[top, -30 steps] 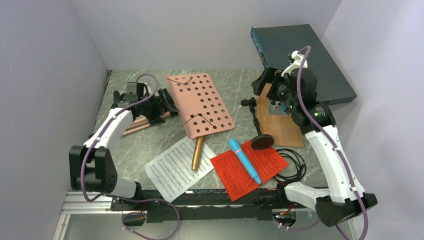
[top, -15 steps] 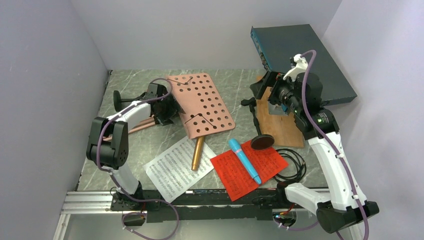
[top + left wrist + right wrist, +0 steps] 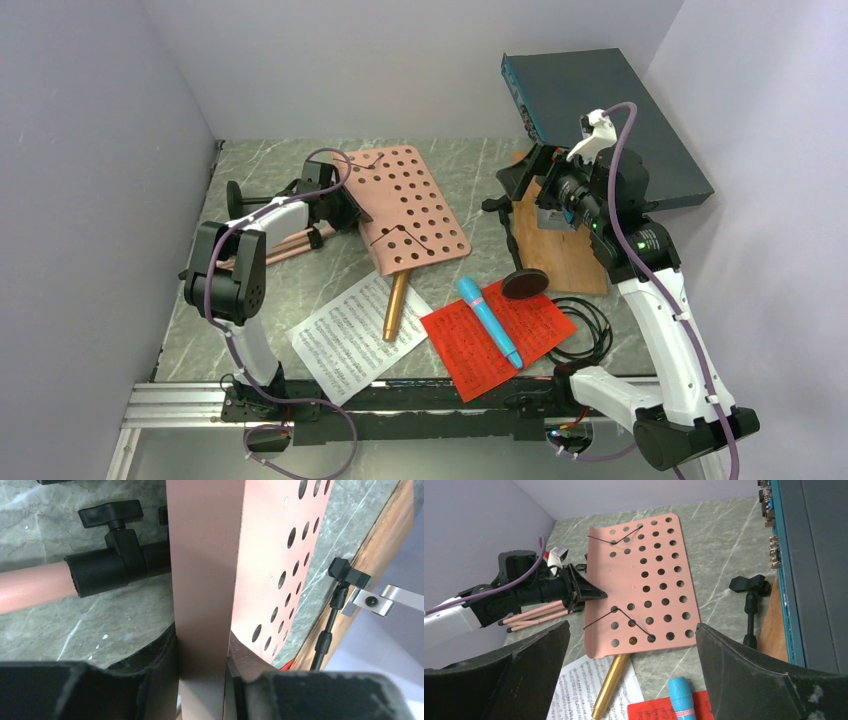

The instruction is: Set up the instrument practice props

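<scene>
Since the flat-lying desk (image 3: 395, 200) needs standing up, we pinch its left edge with our left gripper (image 3: 201, 645), right gripper (image 3: 632, 630) spread empty to its right.

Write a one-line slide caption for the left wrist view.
Left fingers pinch the pink music desk by its edge, above the marble table.

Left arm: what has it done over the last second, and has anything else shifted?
The left tool swung from beside the tripod legs rightward to the pink music desk and closed on its left edge. The right arm drifted slightly; the right tool stays open above the wooden board. The desk, gold microphone, blue microphone, white page and red page lie as before.
</scene>
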You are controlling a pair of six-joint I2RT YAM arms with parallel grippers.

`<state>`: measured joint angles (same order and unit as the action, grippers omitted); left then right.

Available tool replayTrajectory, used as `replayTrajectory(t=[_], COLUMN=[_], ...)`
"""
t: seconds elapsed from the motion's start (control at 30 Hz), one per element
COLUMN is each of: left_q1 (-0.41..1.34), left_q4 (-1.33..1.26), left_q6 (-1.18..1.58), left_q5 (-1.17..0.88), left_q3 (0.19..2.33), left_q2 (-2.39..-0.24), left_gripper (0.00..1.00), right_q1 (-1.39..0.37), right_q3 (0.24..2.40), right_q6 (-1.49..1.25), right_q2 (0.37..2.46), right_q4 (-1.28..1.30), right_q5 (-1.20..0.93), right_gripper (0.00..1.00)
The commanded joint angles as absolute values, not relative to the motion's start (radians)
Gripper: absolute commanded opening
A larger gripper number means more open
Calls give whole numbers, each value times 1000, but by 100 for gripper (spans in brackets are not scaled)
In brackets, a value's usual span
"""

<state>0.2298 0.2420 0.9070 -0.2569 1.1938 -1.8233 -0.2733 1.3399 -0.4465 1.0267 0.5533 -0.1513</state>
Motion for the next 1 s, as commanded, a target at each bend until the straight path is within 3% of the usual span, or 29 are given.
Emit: replayTrajectory(t=[0.0, 0.1, 0.23, 0.97], left_q1=[227, 223, 211, 187], left_q4=[158, 152, 123, 30], left_q6=[947, 953, 979, 1028], left_q5=[-327, -369, -428, -486], left_q3=[1213, 1221, 1214, 1396], left_q2=[-1807, -1789, -1734, -1340], left_gripper=[23, 9, 0, 0], right_q1=[-273, -272, -273, -336], right_q3=[1340, 1338, 1335, 1385], right_q6=[-453, -457, -466, -578], right_q2=[1016, 1015, 1019, 1089], right_q4=[519, 511, 509, 409], right_q5=[-178, -189, -206, -408], right_gripper=[100, 100, 100, 100])
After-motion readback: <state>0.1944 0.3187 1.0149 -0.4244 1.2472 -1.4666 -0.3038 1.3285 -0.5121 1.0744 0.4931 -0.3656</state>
